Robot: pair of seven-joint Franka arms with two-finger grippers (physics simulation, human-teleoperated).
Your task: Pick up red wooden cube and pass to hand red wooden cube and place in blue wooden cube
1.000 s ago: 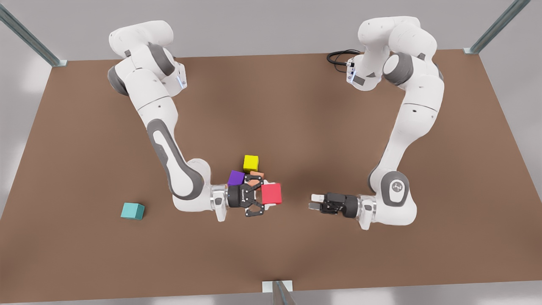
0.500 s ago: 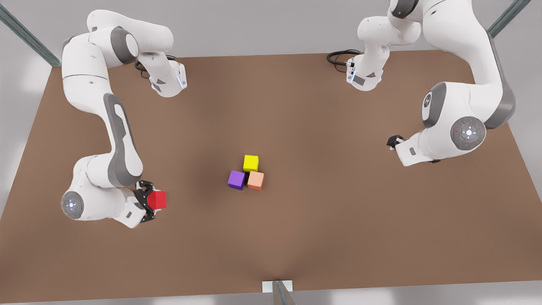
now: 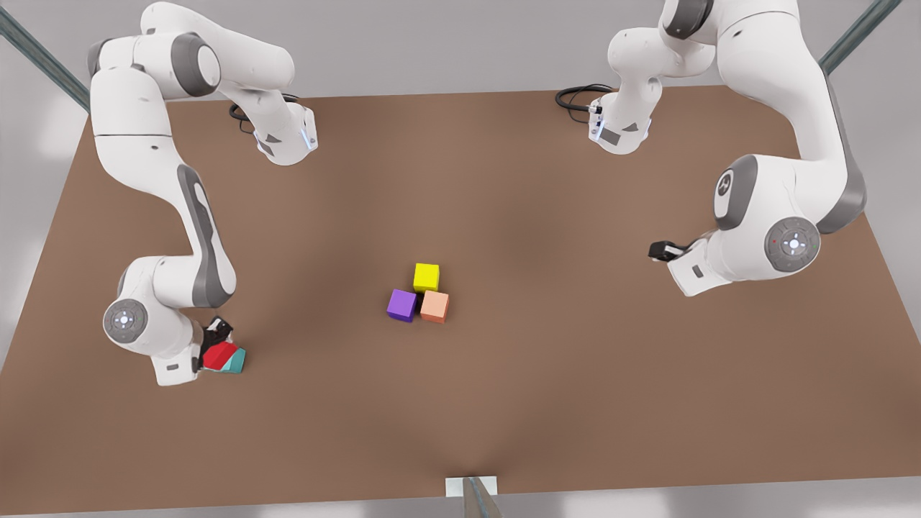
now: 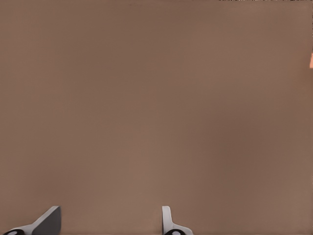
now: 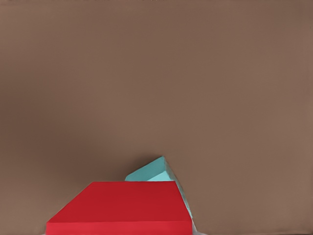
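Observation:
In the front view, the red wooden cube [image 3: 218, 354] is tilted above the teal blue wooden cube [image 3: 237, 362] at the front view's left, covering most of it. My right gripper [image 3: 214, 340] is shut on the red cube. In the right wrist view the red cube [image 5: 122, 208] is close up, and a corner of the blue cube [image 5: 154, 171] peeks out behind it. I cannot tell whether the two cubes touch. My left gripper [image 3: 663, 250] waits at the front view's right, high over bare table. Its fingers [image 4: 49, 220] stand open with nothing between them.
A yellow cube [image 3: 426, 277], a purple cube [image 3: 401, 305] and a salmon-orange cube [image 3: 434, 306] cluster at the middle of the brown table [image 3: 547, 360]. Black cables [image 3: 575, 97] lie by the arm bases at the back.
The right gripper has carried the red cube toward the front view's left and lowered it over the blue cube. The left arm has shifted only slightly.

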